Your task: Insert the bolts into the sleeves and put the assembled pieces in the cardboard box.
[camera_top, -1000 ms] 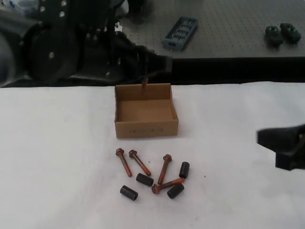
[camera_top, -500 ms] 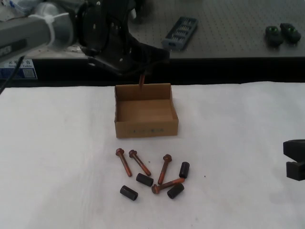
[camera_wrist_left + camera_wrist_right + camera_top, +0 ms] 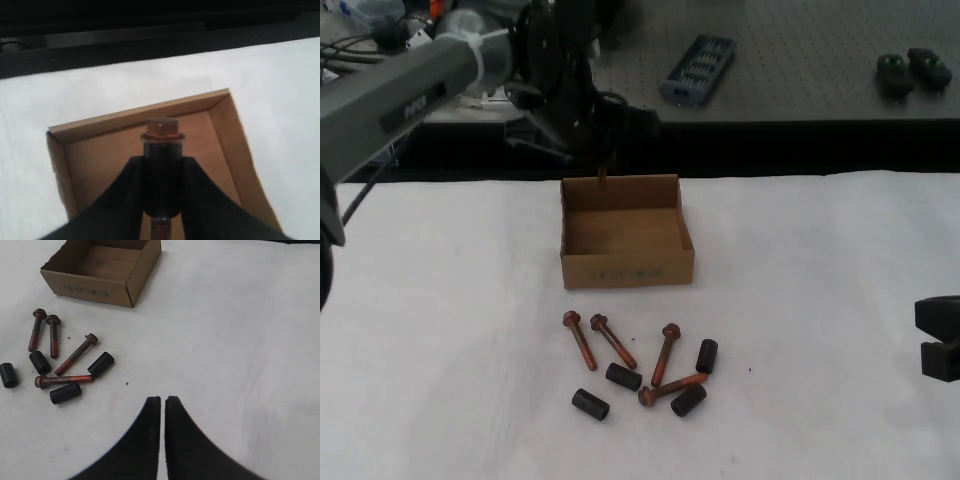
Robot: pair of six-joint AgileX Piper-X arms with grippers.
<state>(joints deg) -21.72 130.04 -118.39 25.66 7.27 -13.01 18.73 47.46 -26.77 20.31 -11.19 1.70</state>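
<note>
My left gripper [image 3: 161, 170] is shut on an assembled piece [image 3: 161, 150], a copper bolt in a black sleeve, held above the open cardboard box [image 3: 225, 130]. From behind, that arm hangs over the box's [image 3: 626, 262] far wall, the bolt tip [image 3: 603, 176] pointing down. Several copper bolts [image 3: 578, 338] [image 3: 75, 354] and several black sleeves [image 3: 623, 376] [image 3: 101, 364] lie loose on the white cloth in front of the box [image 3: 102, 270]. My right gripper [image 3: 163, 402] is shut with nothing in it, at the cloth's right edge [image 3: 938, 335].
Behind the cloth is a dark perforated bench with a blue-grey rack [image 3: 697, 65] and two dark green parts [image 3: 912, 70]. White cloth [image 3: 820, 260] lies bare left and right of the box.
The left arm has come down over the box's far wall, still holding the assembled piece. The right gripper drew back toward the right edge, then stayed.
</note>
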